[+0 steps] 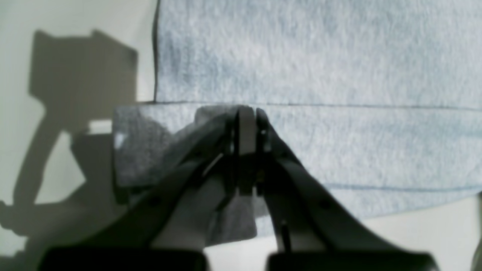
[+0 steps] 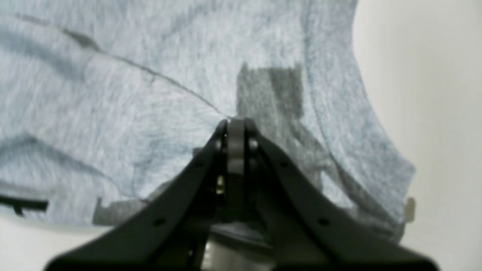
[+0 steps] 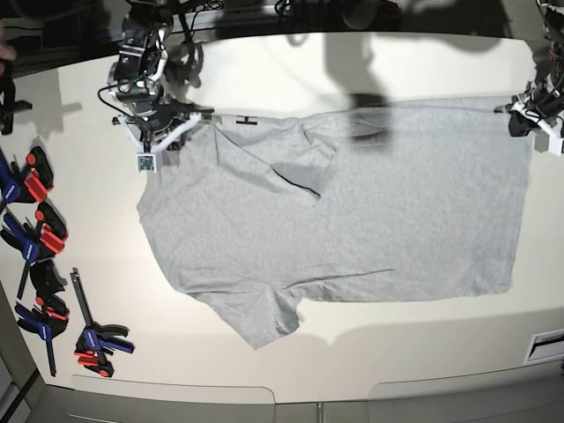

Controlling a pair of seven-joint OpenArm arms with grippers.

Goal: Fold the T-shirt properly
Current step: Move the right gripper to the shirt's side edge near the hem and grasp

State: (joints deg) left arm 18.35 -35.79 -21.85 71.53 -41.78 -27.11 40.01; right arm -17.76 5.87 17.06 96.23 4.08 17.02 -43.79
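Note:
The light grey T-shirt (image 3: 370,203) lies spread on the white table, plain side up, neck end to the left and hem to the right. One sleeve (image 3: 256,317) points toward the front edge. The far sleeve is folded in, and a bit of black lettering (image 3: 236,118) shows at the far edge. My right gripper (image 3: 157,132) is at the shirt's far left corner; its wrist view shows it (image 2: 236,124) shut on a pinch of the grey fabric (image 2: 150,94). My left gripper (image 3: 529,113) is at the far right hem corner; its wrist view shows it (image 1: 246,113) shut on the hem (image 1: 339,143).
Several blue, red and black clamps (image 3: 35,238) lie along the table's left edge. Cables and dark gear (image 3: 291,13) sit beyond the far edge. A white slotted part (image 3: 546,345) is at the lower right. Bare table (image 3: 397,344) runs in front of the shirt.

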